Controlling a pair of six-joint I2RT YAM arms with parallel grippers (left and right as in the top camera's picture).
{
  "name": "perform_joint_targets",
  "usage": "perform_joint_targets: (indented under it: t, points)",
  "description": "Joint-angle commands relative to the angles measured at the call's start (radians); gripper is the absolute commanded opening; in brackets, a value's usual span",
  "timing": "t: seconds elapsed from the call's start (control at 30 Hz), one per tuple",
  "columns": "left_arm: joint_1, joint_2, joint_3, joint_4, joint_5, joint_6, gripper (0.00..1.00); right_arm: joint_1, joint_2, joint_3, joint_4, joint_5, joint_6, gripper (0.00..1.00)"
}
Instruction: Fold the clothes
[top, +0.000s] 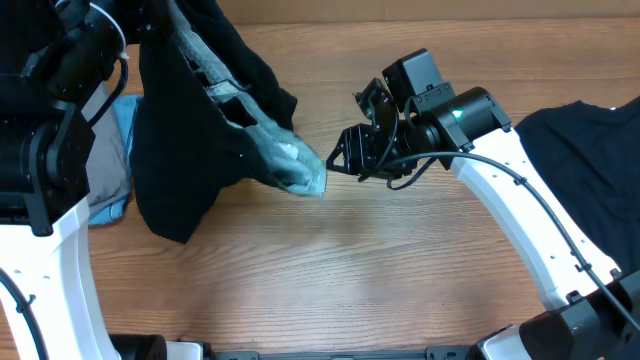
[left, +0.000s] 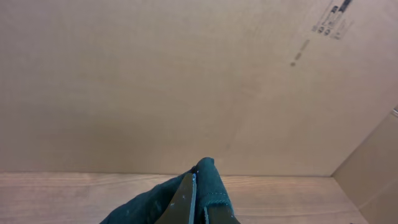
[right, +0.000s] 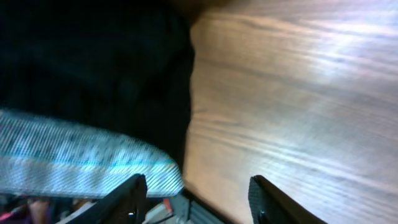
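Note:
A black garment (top: 190, 140) of the clothes hangs lifted above the table at the left, with a light-blue striped band (top: 295, 165) at its lower right end. In the left wrist view my left gripper (left: 200, 198) is shut on a fold of this dark fabric (left: 211, 183). My right gripper (top: 338, 158) hovers just right of the band, open, nothing between its fingers. In the right wrist view the band (right: 81, 163) lies beside the left fingertip (right: 129, 198), and the black cloth (right: 93, 62) fills the upper left.
Another black garment (top: 585, 160) lies at the right edge of the wooden table (top: 330, 280). Grey and light-blue pieces (top: 110, 170) lie stacked at the far left under the left arm. A cardboard wall (left: 186, 81) stands behind the table.

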Motion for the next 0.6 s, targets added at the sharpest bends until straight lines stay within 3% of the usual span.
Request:
perform_joint_targets:
  t: [0.0,0.23,0.57]
  points:
    - [-0.005,-0.006,0.033,-0.005,-0.103,-0.014,0.04,0.001,-0.006,-0.002,-0.003,-0.056,0.007,0.58]
    - [-0.005,0.005,0.033,-0.002,-0.111,-0.097,0.04,0.007,-0.006,-0.002,0.046,-0.051,0.010,0.58]
    - [-0.005,0.005,0.033,0.009,-0.110,-0.101,0.04,0.106,-0.006,-0.042,0.129,0.114,0.188,0.57]
